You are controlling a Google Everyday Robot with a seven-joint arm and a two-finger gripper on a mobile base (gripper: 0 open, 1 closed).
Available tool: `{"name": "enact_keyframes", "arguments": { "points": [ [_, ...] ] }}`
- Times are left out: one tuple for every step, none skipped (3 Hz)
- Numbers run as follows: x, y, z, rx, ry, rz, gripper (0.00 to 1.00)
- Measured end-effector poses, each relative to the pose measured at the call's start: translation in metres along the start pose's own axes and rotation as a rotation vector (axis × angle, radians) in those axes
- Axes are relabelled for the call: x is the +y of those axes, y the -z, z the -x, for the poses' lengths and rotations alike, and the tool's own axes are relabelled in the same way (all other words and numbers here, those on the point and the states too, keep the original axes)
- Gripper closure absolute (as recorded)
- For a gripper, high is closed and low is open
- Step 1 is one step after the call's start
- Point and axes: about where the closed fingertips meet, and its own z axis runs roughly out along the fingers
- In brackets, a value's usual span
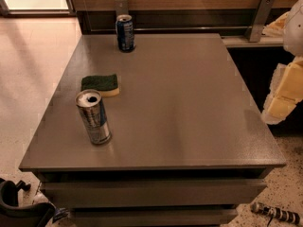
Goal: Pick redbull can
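The redbull can stands upright near the front left of the grey table. It is slim and silver with blue panels, and its silver top has a dark drinking hole. My gripper shows as white and yellow parts at the right edge of the camera view. It hangs just off the table's right side, far to the right of the can and not touching it.
A shorter dark-blue can stands at the back left of the table. A green and yellow sponge lies just behind the redbull can. A wooden wall with metal brackets runs behind the table. Dark gear lies on the floor at the front left.
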Motion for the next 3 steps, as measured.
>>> {"name": "enact_keyframes", "arguments": {
  "points": [
    [0.000,0.000,0.000,0.000,0.000,0.000,0.00],
    [0.008,-0.021,0.007,-0.106,0.022,0.038,0.00],
    [0.018,-0.047,0.029,-0.279,0.068,0.086,0.00]
  ]
}}
